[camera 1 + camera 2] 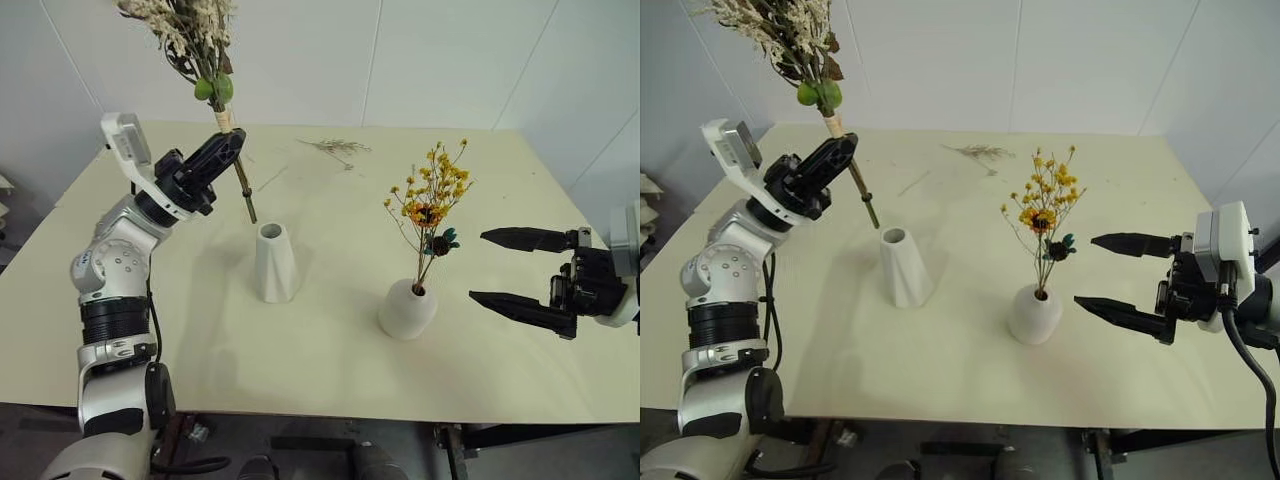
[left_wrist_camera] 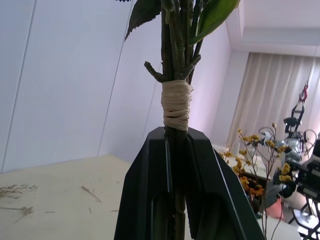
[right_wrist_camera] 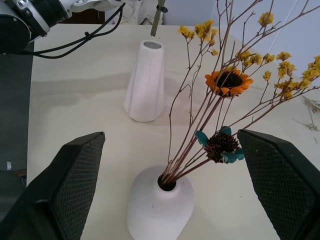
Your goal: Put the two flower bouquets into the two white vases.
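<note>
Jaws of the left gripper (image 1: 232,143) clamped on the stems of the dried bunch (image 1: 190,40), just under its pale twine binding; heads up above the jaws, cut stem ends hanging below, off the bench (image 1: 330,370). Tall vase (image 1: 274,262) stands below and just beyond those stem ends, mouth open, nothing in it. Right gripper (image 1: 495,268) jaws spread wide, holding nothing; squat vase (image 1: 407,309) sits just ahead of them with the yellow bunch (image 1: 432,195) already standing in its small hole.

Judgement: half done, one bouquet placed; dried bunch still to go into the tall vase.

Tall vase matte white, twisted facets, tapering to a narrow mouth. Squat vase smooth, domed. Yellow bunch sparse, wiry stems, tiny blooms. Dried bunch brittle-looking, cream sprigs, woody stems. Loose sprig (image 1: 340,148) lies far across the bench.
</note>
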`<action>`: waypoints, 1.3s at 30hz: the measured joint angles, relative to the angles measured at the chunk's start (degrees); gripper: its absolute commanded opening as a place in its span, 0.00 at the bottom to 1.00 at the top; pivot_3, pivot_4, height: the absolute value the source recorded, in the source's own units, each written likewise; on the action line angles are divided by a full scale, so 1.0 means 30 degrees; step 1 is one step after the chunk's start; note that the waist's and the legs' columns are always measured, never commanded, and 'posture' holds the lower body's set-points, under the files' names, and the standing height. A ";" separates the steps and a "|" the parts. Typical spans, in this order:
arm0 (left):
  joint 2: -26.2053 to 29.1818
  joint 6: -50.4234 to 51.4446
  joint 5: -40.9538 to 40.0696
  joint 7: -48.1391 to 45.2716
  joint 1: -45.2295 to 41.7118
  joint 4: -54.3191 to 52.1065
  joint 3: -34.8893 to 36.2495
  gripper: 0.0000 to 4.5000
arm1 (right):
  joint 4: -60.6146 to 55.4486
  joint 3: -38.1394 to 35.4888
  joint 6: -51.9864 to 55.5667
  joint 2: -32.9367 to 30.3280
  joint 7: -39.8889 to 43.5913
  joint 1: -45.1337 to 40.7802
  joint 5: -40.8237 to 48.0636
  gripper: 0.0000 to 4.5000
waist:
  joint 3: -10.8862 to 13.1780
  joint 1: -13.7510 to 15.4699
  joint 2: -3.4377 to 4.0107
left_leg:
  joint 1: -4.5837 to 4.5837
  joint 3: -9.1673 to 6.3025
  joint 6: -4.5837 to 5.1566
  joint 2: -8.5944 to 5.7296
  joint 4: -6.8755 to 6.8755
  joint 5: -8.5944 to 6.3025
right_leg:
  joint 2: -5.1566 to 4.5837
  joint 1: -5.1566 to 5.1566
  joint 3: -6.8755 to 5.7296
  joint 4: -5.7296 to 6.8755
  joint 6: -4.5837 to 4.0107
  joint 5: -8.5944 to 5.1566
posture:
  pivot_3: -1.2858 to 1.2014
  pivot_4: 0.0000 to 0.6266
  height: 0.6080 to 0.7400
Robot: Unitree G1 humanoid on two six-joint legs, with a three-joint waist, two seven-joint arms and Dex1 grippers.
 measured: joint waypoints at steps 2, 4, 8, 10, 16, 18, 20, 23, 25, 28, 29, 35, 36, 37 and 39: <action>-0.0158 0.0198 -0.0225 0.0231 -0.0001 -0.0333 -0.0001 0.01 | -0.0018 0.0002 0.0021 0.0000 -0.0048 0.0000 0.0006 1.00 | 0.0000 0.0020 0.0000 | -0.0005 0.0000 0.0000 0.0000 0.0001 0.0000 | -0.0001 0.0000 0.0000 -0.0007 0.0000 0.0000 | 0.52 0.24 1.00; -0.0265 0.0440 -0.0605 0.0421 -0.0019 -0.0682 -0.0018 0.01 | -0.0066 0.0003 0.0065 0.0000 -0.0127 0.0000 0.0018 1.00 | 0.0000 0.0058 0.0000 | -0.0006 0.0001 0.0000 -0.0001 0.0000 0.0000 | -0.0004 0.0004 0.0000 -0.0016 0.0001 0.0000 | 0.52 0.24 1.00; -0.0548 0.0998 -0.1238 0.0900 -0.0018 -0.1227 -0.0012 0.01 | -0.0236 0.0068 0.0134 0.0001 -0.0333 -0.0002 0.0046 1.00 | 0.0000 0.0078 -0.0001 | -0.0005 -0.0001 0.0000 -0.0001 0.0001 0.0000 | -0.0002 0.0005 -0.0001 -0.0014 0.0001 0.0000 | 0.52 0.24 1.00; -0.0547 0.1060 -0.1322 0.0995 -0.0017 -0.1227 -0.0018 0.01 | -0.0255 0.0136 0.0173 0.0001 -0.0411 -0.0002 0.0049 1.00 | 0.0000 0.0048 0.0000 | -0.0004 0.0001 -0.0001 -0.0001 0.0004 0.0000 | -0.0002 0.0004 0.0000 -0.0012 0.0001 0.0000 | 0.52 0.24 1.00; -0.0482 0.0948 -0.1196 0.0552 0.0572 -0.1399 -0.0418 0.01 | -0.0283 0.0248 0.0397 0.0001 -0.0695 -0.0039 0.0060 1.00 | 0.0000 0.0050 0.0000 | -0.0003 0.0002 -0.0001 -0.0001 -0.0003 0.0001 | -0.0002 0.0004 0.0000 -0.0016 0.0000 -0.0001 | 0.52 0.24 1.00; -0.0528 0.0531 -0.0822 0.0333 0.0992 -0.1304 -0.0729 0.01 | -0.0312 0.0393 0.0429 0.0001 -0.0784 -0.0067 0.0074 1.00 | 0.0000 0.0061 0.0000 | -0.0005 0.0001 -0.0002 -0.0001 -0.0001 0.0001 | -0.0001 0.0003 -0.0001 -0.0017 -0.0001 -0.0001 | 0.52 0.24 1.00; -0.0605 0.0130 -0.0565 0.0098 0.1194 -0.1231 -0.0904 0.01 | -0.0421 0.0438 0.0461 0.0003 -0.0886 -0.0073 0.0083 1.00 | 0.0000 0.0078 0.0000 | -0.0007 0.0002 -0.0001 -0.0002 0.0000 0.0001 | -0.0002 0.0004 0.0000 -0.0020 -0.0001 -0.0001 | 0.52 0.24 1.00; -0.0688 -0.0676 -0.0061 -0.0420 0.1527 -0.1231 -0.1369 0.01 | -0.0708 0.0447 0.0497 0.0004 -0.1149 -0.0124 0.0136 1.00 | 0.0000 0.0081 0.0000 | -0.0005 0.0002 -0.0002 -0.0002 -0.0005 0.0001 | -0.0002 0.0007 -0.0001 -0.0029 -0.0001 -0.0001 | 0.52 0.24 1.00; -0.0879 -0.1005 0.0210 -0.0642 0.1879 -0.1210 -0.1656 0.01 | -0.0724 0.0448 0.0535 0.0005 -0.1227 -0.0124 0.0160 1.00 | 0.0000 0.0081 0.0000 | -0.0007 0.0002 -0.0002 -0.0002 -0.0005 0.0000 | -0.0002 0.0008 0.0000 -0.0032 -0.0001 -0.0001 | 0.52 0.24 1.00; -0.1010 -0.1410 0.0550 -0.0819 0.2210 -0.1065 -0.1886 0.01 | -0.0732 0.0448 0.0627 0.0009 -0.1445 -0.0123 0.0251 1.00 | 0.0000 0.0072 0.0000 | -0.0007 0.0000 -0.0001 -0.0002 -0.0006 0.0000 | -0.0001 0.0005 -0.0001 -0.0030 -0.0001 -0.0001 | 0.52 0.24 1.00; -0.1046 -0.1470 0.0595 -0.0873 0.2216 -0.1063 -0.1965 0.09 | -0.0735 0.0448 0.0674 0.0012 -0.1511 -0.0127 0.0268 1.00 | 0.0000 0.0083 0.0000 | -0.0007 0.0001 0.0000 -0.0002 -0.0004 0.0000 | -0.0001 0.0007 0.0000 -0.0030 -0.0001 -0.0001 | 0.52 0.24 1.00; -0.1196 -0.2021 0.0925 -0.0929 0.2230 -0.1064 -0.2114 0.51 | -0.0972 0.0530 0.0753 0.0312 -0.1804 -0.0159 0.0274 1.00 | 0.0000 0.0061 0.0000 | -0.0005 0.0001 -0.0001 -0.0002 -0.0007 0.0000 | 0.0000 0.0006 0.0001 -0.0032 -0.0001 -0.0001 | 0.52 0.24 1.00; -0.1128 -0.2284 0.1123 -0.0929 0.2229 -0.1063 -0.2118 0.58 | -0.0989 0.0531 0.0754 0.0346 -0.1840 -0.0159 0.0275 1.00 | 0.0000 0.0057 -0.0001 | -0.0006 0.0002 -0.0001 -0.0002 -0.0008 0.0000 | 0.0000 0.0005 0.0001 -0.0032 -0.0001 -0.0001 | 0.52 0.24 1.00; -0.0977 -0.2540 0.1241 -0.0948 0.2229 -0.1064 -0.2114 0.64 | -0.1002 0.0531 0.0754 0.0403 -0.1870 -0.0158 0.0275 1.00 | 0.0000 0.0050 -0.0001 | -0.0006 0.0002 -0.0001 -0.0002 -0.0008 0.0000 | 0.0000 0.0005 0.0001 -0.0033 -0.0001 -0.0001 | 0.52 0.24 1.00; -0.0212 -0.2735 0.1544 -0.1234 0.2232 -0.1063 -0.2132 0.77 | -0.1012 0.0531 0.0753 0.0522 -0.1887 -0.0152 0.0270 1.00 | 0.0000 0.0023 0.0000 | -0.0005 0.0002 0.0000 -0.0002 -0.0015 0.0000 | 0.0000 0.0004 0.0003 -0.0034 -0.0002 -0.0001 | 0.52 0.24 1.00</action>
